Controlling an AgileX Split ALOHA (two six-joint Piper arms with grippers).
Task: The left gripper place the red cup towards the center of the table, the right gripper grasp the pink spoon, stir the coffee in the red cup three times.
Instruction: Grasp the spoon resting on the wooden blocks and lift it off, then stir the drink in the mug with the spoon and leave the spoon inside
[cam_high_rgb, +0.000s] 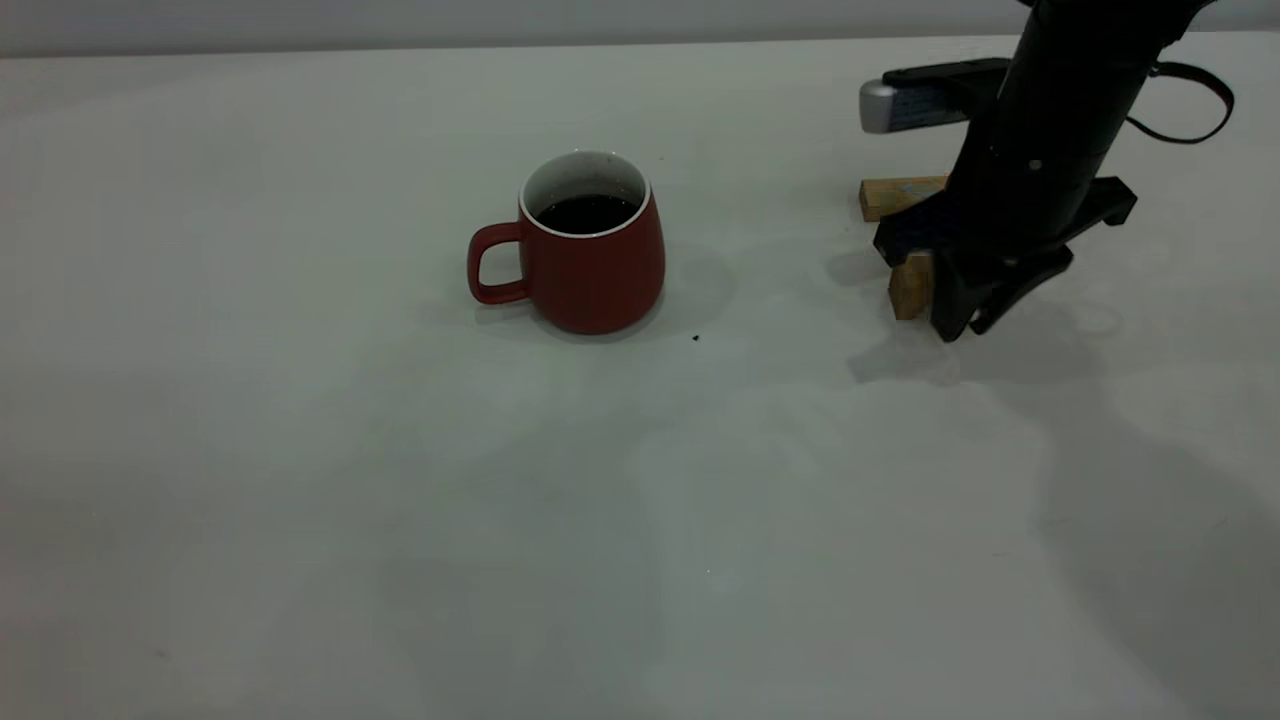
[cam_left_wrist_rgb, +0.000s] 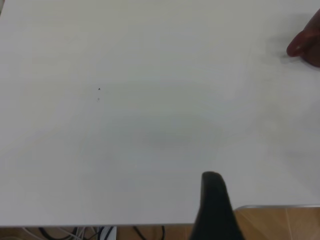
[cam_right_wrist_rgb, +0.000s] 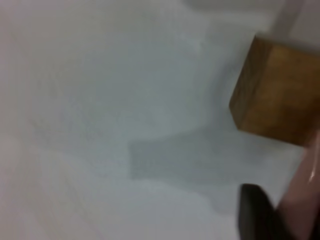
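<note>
Pale grey bench (cam_high_rgb: 300, 500) carries the scene, with the right arm's end effector (cam_high_rgb: 965, 305) lowered at its right side among two tan wooden blocks (cam_high_rgb: 910, 285); its fingers are closing. The red cup (cam_high_rgb: 590, 265) stands upright near the centre, handle pointing left, holding dark coffee (cam_high_rgb: 587, 213). A pink spoon (cam_right_wrist_rgb: 305, 200) handle shows blurred beside a block in the right wrist view.

We log the red cup (cam_high_rgb: 590, 270) dark red, white inside; coffee (cam_high_rgb: 586, 213) near black; table (cam_high_rgb: 300, 500) pale grey-white, tiny dark specks; wooden blocks (cam_high_rgb: 910, 285) tan; right gripper (cam_high_rgb: 965, 325) black.
</note>
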